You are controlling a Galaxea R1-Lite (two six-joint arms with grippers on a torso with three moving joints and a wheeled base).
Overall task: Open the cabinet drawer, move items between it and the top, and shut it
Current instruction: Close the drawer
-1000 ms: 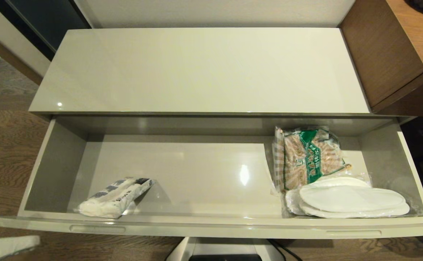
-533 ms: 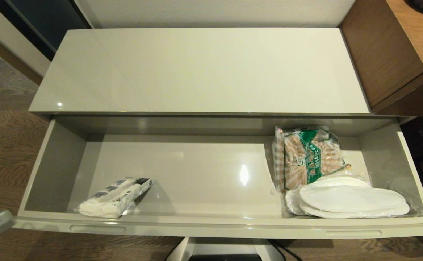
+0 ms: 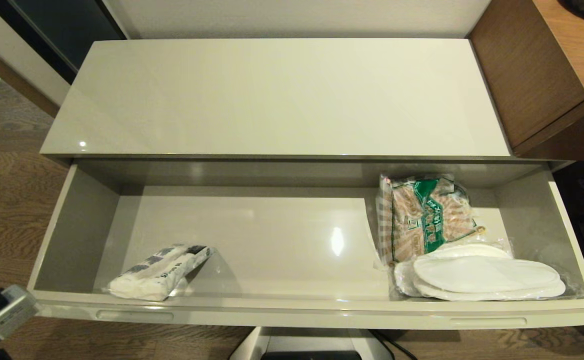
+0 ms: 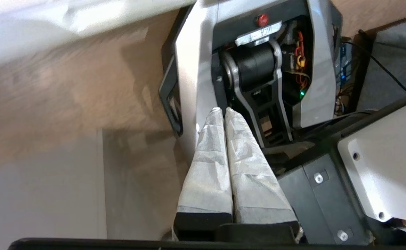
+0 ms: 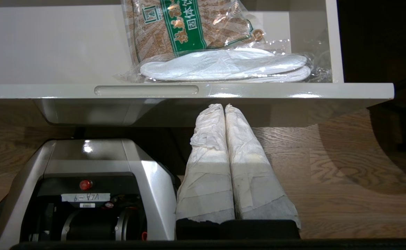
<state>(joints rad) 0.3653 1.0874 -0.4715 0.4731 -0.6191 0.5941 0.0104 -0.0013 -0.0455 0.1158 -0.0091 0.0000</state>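
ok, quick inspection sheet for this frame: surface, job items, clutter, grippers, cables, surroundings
Surface: the top is glossy, nothing seen on it.
Job's things: the cabinet drawer is pulled open. The tissue pack lies at its front left; the wrapped slippers lie at its front right.
Clutter: a checked snack bag lies behind the slippers, its near edge overlapped by their wrap.
Grippers: left gripper shut, empty, low beside the robot's base. Right gripper shut, empty, below the drawer's front rim.
Cables: a dark cable runs on the floor near the base.
Surroundings: brown wood desk to the right, wood floor.
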